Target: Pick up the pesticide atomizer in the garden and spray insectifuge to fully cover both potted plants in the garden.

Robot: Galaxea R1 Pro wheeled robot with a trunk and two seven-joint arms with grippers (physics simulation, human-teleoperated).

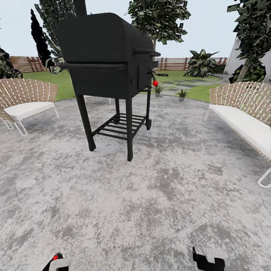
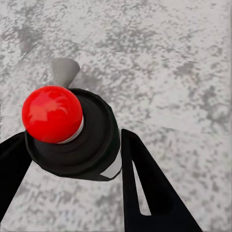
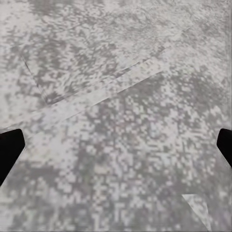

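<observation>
Left end effector (image 2: pixel 72 159) pinching pesticide atomizer (image 2: pixel 72 140), red-capped end toward wrist camera; right end effector (image 3: pixel 116 145) spread.

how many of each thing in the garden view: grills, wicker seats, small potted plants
grill: 1
wicker seats: 2, chair and sofa
potted plants: 2, one and another
total: 5

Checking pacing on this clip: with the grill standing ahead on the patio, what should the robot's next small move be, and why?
Probably roll forward, veering right of the grill. The left gripper already holds the atomizer, while the potted plants stand far off past the patio edge, likely out of spraying range.
</observation>
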